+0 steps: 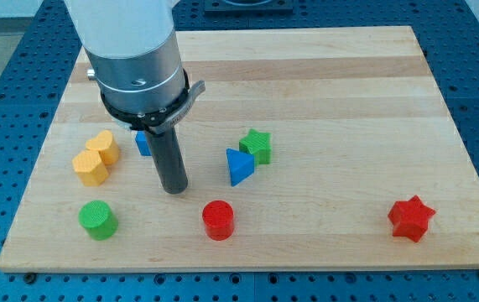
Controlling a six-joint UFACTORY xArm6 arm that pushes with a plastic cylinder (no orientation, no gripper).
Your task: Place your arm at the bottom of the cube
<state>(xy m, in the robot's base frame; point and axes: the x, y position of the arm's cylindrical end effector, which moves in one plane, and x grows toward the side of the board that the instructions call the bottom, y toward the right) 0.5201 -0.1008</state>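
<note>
A blue cube [143, 143] lies on the wooden board [323, 75], mostly hidden behind my rod; only its left part shows. My tip [174, 189] rests on the board just below and slightly right of the blue cube. A blue triangular block [239, 166] lies to the right of my tip, touching a green star [257, 146]. Two separate yellow blocks lie to the left of the cube.
A green cylinder [97, 220] sits near the bottom left. A red cylinder [218, 220] sits at the bottom centre. A red star [411, 218] sits at the bottom right. The arm's grey body [134, 59] covers the upper left of the board.
</note>
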